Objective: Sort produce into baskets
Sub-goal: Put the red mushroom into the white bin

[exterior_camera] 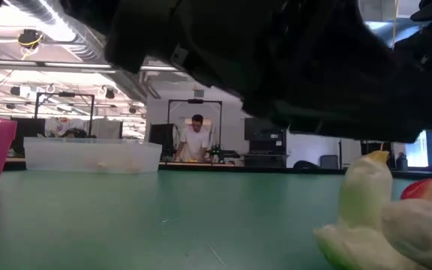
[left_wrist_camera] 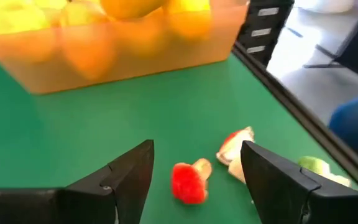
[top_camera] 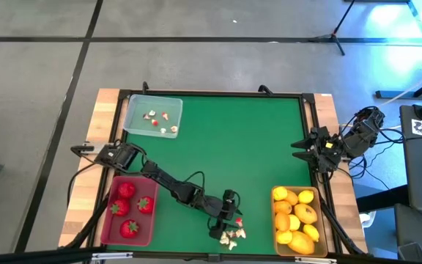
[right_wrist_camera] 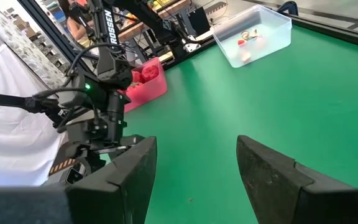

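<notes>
Several tiny white-and-red bits of produce (top_camera: 231, 233) lie in a heap on the green table near its front edge; they show close up in the low view (exterior_camera: 366, 217). My left gripper (top_camera: 229, 214) stands open and low just behind the heap. A red-capped bit (left_wrist_camera: 188, 180) lies on the table between its fingers (left_wrist_camera: 197, 149), touching neither. A white-and-red bit (left_wrist_camera: 235, 149) lies beside one finger. The clear basket (top_camera: 152, 116) holds a few bits, the pinkish-red basket (top_camera: 129, 209) holds tomatoes and the tan-yellow basket (top_camera: 297, 218) holds lemons. My right gripper (top_camera: 299, 150) waits open at the table's right edge.
The tan-yellow basket (left_wrist_camera: 123, 56) stands a short way ahead of my left gripper. The table's front edge runs close beside the heap. Bare green table (top_camera: 233, 139) spreads across the middle. A person (exterior_camera: 195, 139) stands in the room beyond the table.
</notes>
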Action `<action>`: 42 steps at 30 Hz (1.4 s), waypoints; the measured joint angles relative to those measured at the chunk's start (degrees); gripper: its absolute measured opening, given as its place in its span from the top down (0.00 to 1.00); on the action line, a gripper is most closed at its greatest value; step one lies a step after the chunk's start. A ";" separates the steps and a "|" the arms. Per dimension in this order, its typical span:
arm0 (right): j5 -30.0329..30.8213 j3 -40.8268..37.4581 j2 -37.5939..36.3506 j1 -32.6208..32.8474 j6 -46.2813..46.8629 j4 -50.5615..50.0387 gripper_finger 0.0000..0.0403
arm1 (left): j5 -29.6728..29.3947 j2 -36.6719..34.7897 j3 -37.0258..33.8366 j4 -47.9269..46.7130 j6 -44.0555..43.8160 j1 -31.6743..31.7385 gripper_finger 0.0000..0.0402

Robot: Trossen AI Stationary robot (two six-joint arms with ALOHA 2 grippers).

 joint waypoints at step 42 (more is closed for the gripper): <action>0.00 0.02 0.24 -0.01 0.02 -0.55 0.45 | 5.71 6.64 3.63 -1.15 0.16 1.90 0.55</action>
